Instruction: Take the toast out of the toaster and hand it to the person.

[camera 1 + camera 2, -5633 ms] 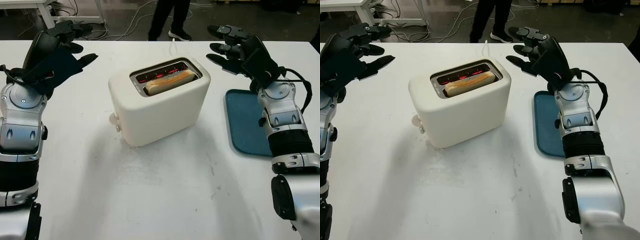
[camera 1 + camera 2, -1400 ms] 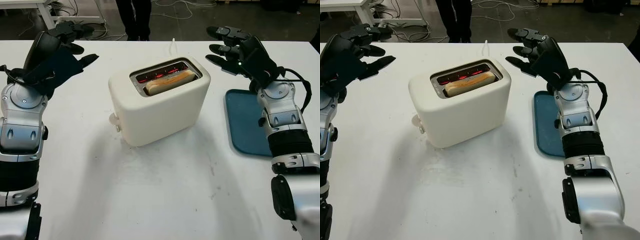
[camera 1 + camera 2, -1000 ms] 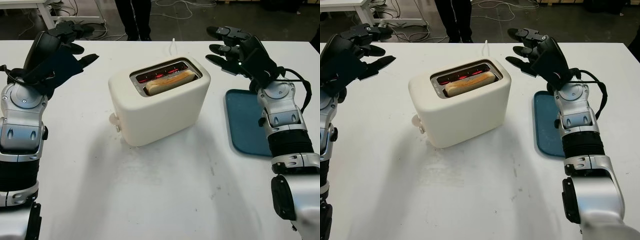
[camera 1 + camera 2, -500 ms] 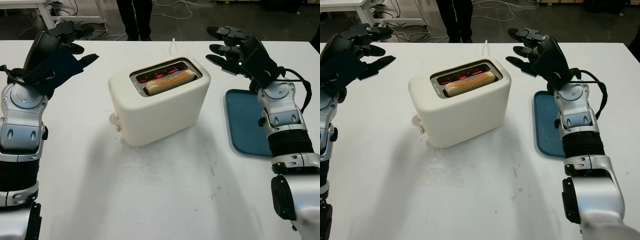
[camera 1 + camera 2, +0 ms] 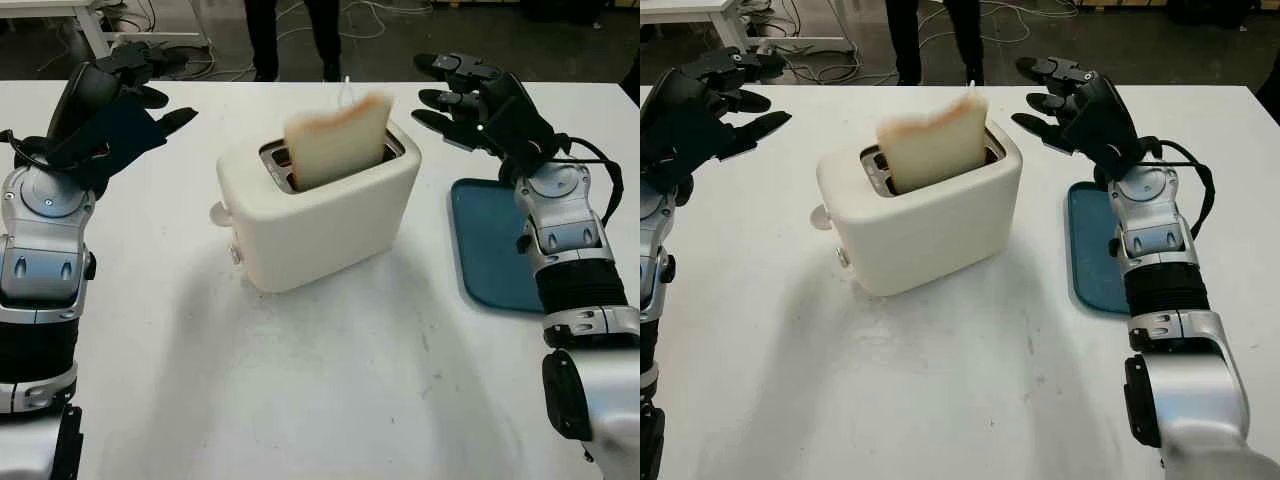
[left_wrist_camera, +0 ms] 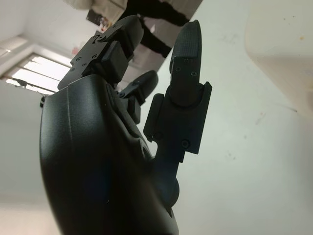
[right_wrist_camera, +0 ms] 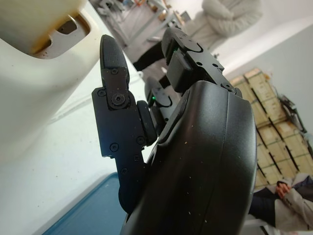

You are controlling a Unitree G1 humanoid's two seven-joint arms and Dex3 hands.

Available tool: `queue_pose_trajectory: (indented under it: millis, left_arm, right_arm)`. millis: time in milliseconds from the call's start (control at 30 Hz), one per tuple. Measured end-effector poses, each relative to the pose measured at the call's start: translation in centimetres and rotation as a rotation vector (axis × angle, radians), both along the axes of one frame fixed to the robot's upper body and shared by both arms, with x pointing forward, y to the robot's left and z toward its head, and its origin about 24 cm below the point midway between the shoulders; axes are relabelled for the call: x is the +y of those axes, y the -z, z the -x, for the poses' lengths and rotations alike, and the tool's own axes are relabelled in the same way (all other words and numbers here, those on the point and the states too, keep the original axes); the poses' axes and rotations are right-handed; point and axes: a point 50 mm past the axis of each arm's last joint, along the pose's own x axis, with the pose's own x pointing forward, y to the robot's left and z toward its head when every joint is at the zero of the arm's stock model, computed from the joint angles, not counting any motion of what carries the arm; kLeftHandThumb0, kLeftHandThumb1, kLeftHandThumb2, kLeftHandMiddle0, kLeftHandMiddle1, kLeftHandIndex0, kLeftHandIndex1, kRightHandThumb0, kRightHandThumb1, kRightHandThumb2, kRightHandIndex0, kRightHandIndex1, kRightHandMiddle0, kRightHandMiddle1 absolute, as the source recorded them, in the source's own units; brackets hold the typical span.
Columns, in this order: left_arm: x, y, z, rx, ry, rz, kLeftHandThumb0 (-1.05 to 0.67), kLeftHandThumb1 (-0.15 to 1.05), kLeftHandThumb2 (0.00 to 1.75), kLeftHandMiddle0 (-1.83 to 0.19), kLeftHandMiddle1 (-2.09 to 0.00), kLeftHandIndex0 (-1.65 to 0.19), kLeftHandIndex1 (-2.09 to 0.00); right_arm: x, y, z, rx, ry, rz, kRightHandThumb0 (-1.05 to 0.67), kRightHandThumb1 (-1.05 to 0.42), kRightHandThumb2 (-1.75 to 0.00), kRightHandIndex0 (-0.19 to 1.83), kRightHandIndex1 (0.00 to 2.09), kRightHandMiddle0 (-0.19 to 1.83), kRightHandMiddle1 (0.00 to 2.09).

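Toast up, both hands empty.
On the white table, the cream toaster has the toast standing high out of its slot. The left hand and right hand flank it, open, holding nothing. A blue tray lies right; a person's legs stand beyond the far edge.

No readable text

No lettering, label, brand or number can be read on anything in these views.

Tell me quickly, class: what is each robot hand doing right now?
Left hand: open, raised left of the toaster, holding nothing.
Right hand: open, raised right of the toaster, holding nothing.
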Motion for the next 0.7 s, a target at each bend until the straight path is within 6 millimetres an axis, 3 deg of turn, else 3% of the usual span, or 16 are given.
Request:
queue_pose_trajectory:
  millis: [200,400,567,600,700]
  left_arm:
    - [0.0,0.0,0.0,0.002,-0.001,0.002,-0.52,0.92,0.18,-0.22,-0.89,-0.44,-0.34]
    - [0.0,0.0,0.0,0.005,-0.003,0.003,-0.49,0.92,0.18,-0.22,-0.89,-0.44,-0.33]
    - [0.0,0.0,0.0,0.005,-0.004,0.002,-0.47,0.92,0.18,-0.23,-0.88,-0.45,-0.33]
    - [0.0,0.0,0.0,0.005,-0.004,0.002,-0.5,0.92,0.18,-0.23,-0.88,-0.45,-0.33]
    - [0.1,0.0,0.0,0.005,-0.005,0.002,-0.48,0.92,0.18,-0.24,-0.88,-0.45,-0.33]
  right_arm:
    - [0.0,0.0,0.0,0.001,-0.004,0.0,-0.43,-0.92,-0.08,0.55,0.01,0.51,0.01]
    - [-0.3,-0.3,0.1,-0.037,-0.064,-0.038,-0.43,-0.81,0.0,0.57,0.01,0.54,0.02]
    - [0.1,-3.1,0.1,-0.123,-0.17,-0.036,-0.57,-0.71,0.0,0.59,0.02,0.59,0.03]
    - [0.3,-5.1,0.2,-0.183,-0.217,-0.015,-0.6,-0.69,0.0,0.62,0.04,0.61,0.04]
    - [0.7,-6.9,0.6,-0.24,-0.272,0.022,-0.68,-0.67,0.0,0.66,0.06,0.65,0.06]
